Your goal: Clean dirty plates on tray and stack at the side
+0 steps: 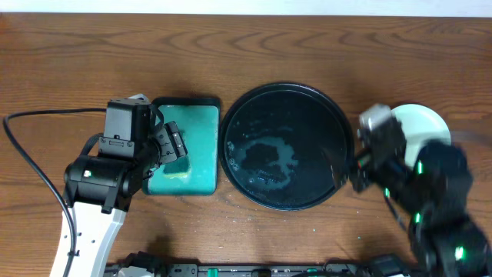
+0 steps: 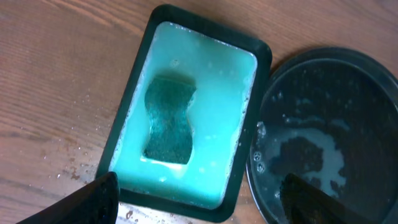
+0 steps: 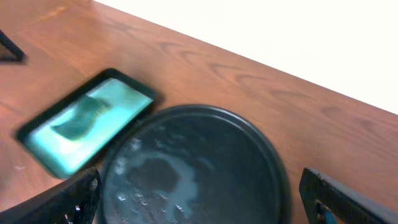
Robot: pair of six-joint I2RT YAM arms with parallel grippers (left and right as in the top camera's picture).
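Since only suds (image 1: 265, 158) lie on the black tray (image 1: 307, 115), the right gripper (image 3: 202, 199), spread empty like the left gripper (image 2: 199, 202), should clear the plates (image 1: 421, 123) gently.

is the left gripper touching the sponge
Apart. The left wrist view shows the sponge lying in the teal tray, while the open left gripper hangs off the sponge's near end, with bare tray floor showing between them.
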